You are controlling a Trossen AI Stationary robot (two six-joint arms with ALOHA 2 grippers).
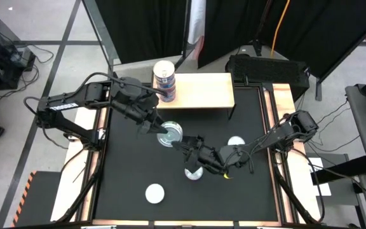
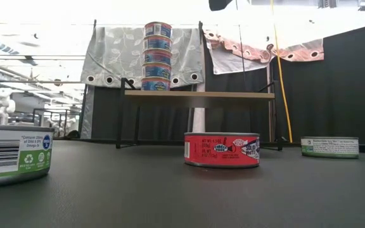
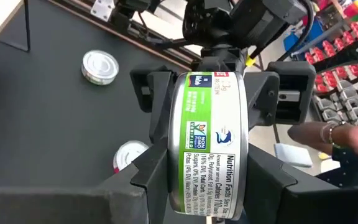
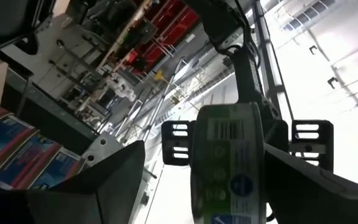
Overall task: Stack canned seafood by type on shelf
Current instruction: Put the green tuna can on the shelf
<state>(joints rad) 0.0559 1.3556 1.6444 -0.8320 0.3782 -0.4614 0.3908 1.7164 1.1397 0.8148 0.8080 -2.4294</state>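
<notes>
High view: both grippers meet over the mat on one green-white tin [image 1: 170, 134], probably a handover; blue tins [image 1: 164, 81] stacked on the shelf [image 1: 202, 92].

Left wrist view: left gripper [image 3: 207, 155] clamps its rims.

Right wrist view: right gripper [image 4: 229, 180] flanks the tin; whether it squeezes is unclear.

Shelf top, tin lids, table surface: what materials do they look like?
Shelf top: light wood or wood-look board, matte, pale and even. Tin lids: bare metal, silvery and glossy, with a stamped ring showing in the left wrist view. Table surface: black matte sheet, faintly textured, possibly rubber or plastic.
</notes>
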